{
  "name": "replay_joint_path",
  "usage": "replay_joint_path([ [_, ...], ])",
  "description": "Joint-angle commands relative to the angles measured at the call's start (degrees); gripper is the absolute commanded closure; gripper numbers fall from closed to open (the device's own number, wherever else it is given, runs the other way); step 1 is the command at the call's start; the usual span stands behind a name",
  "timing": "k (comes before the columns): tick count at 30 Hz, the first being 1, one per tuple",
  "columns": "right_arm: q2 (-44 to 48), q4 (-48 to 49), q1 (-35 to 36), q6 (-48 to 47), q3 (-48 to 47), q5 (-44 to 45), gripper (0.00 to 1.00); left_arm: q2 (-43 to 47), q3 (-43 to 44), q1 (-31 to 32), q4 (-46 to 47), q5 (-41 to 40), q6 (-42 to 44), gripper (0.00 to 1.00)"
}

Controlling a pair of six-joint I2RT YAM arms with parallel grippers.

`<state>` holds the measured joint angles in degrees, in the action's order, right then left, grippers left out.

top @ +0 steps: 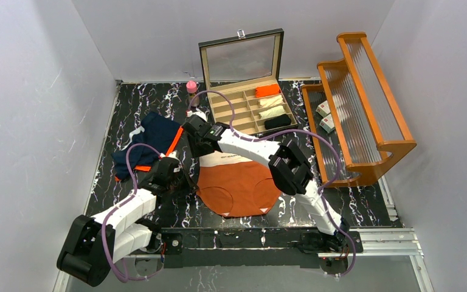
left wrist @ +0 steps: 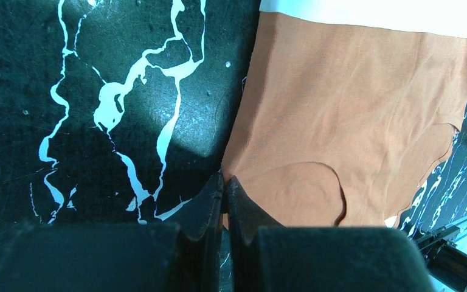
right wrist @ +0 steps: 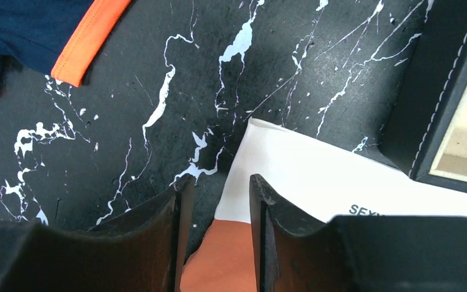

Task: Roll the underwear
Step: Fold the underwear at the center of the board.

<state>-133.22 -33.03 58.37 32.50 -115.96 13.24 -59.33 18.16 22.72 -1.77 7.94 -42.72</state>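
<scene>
Top external shows the rust-orange underwear (top: 240, 182) lying flat and the navy underwear (top: 149, 143) crumpled, so neither is rolled yet. The left gripper (left wrist: 225, 182) is closed, apparently pinching the rust-orange edge. The right gripper (right wrist: 219, 188) straddles the white waistband (right wrist: 292, 176), half-open and empty.

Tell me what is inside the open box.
The box holds four rolls in its right-hand column: an orange roll, two cream rolls, a black roll. The other compartments look bare, though a purple cable covers part of them.
</scene>
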Motion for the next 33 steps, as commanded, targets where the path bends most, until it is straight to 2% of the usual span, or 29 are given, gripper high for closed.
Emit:
replay_joint_path([
  [1, -1.8, -2.5, 0.1, -1.0, -4.1, 2.3, 0.55, 1.3, -0.9, -0.1, -2.6, -1.1, 0.1, 0.99],
  [5, -4.0, -3.7, 0.2, -1.5, -6.7, 2.8, 0.58, 1.5, -0.6, -0.1, -2.9, -0.9, 0.2, 1.00],
  [8, -5.9, -4.5, 0.2, -2.1, -9.1, 2.8, 0.68, 1.6, -0.4, -0.1, -3.3, -0.8, 0.3, 1.00],
  [12, -7.9, -4.9, 0.3, -2.9, -11.2, 2.9, 0.65, 1.9, -0.3, -0.1, -3.6, -0.9, 0.5, 1.00],
  [21, -10.1, -6.4, 0.5, -4.1, -13.0, 5.1, 0.67, 1.2, 0.3, -0.1, -4.0, -0.8, 1.0, 1.00],
  [27, -10.3, -7.2, 0.5, -4.6, -15.3, 4.7, 0.82, 1.4, 1.4, -0.1, -4.9, -0.8, 1.0, 1.00],
  [33, -7.1, -6.8, 0.4, -4.4, -16.1, 1.6, 0.87, 3.7, 5.7, -0.1, -12.8, -4.0, 0.8, 1.00],
])
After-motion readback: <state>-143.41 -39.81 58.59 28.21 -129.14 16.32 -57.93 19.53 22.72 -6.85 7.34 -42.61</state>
